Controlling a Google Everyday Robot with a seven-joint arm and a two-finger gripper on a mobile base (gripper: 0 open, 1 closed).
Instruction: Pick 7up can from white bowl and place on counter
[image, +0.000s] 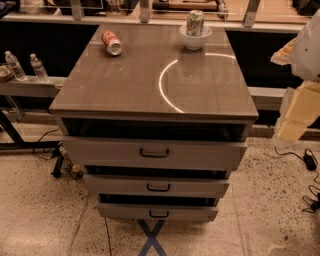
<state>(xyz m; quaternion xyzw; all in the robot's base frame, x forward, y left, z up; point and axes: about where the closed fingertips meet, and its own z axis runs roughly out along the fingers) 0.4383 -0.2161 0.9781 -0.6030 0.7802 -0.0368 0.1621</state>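
7up can (195, 22) stands upright in the white bowl (195, 40), silver top up, most of its body showing above the rim. The bowl sits at the far right part of the counter (125, 80), near the back edge.

Gripper (296, 116): at the right edge of the view, a pale cream shape hanging off the side of the cabinet, out past the counter's right edge and level with its near corner. It is open. Nothing is seen held in it. It is well apart from the can, which lies far off to its left, toward the back of the counter. Open counter surface and the cabinet's right edge lie between them.

Red-and-white can (111, 43) lies on its side at the far left of the counter, well apart from the bowl.

A bright curved reflection (166, 85) runs across the glossy top, in front of the bowl.

Three drawers (155, 152) below, each with a dark handle, all pulled slightly out.

Two water bottles (22, 66) stand on a low shelf to the left. Blue tape cross (151, 236) on the speckled floor in front of the cabinet.
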